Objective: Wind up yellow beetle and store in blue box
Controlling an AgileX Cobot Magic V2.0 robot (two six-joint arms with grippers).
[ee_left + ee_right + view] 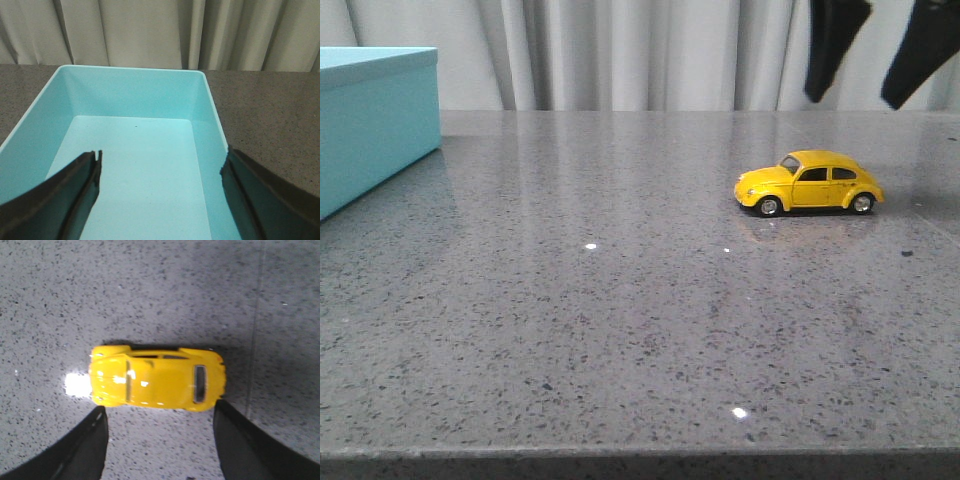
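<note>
The yellow beetle [809,183] stands on its wheels on the grey speckled table, right of the middle, nose to the left. My right gripper [880,50] hangs open high above it. In the right wrist view the beetle [157,383] lies crosswise just beyond the open gripper [160,415], apart from both fingers. The blue box [370,125] stands at the far left of the table. In the left wrist view my left gripper [160,165] is open and empty above the box's empty inside [135,145].
The grey speckled table [620,320] stretches between box and car, with a front edge near the bottom of the front view. Pale curtains [620,50] hang behind the table. A seam in the tabletop [256,340] runs beside the car.
</note>
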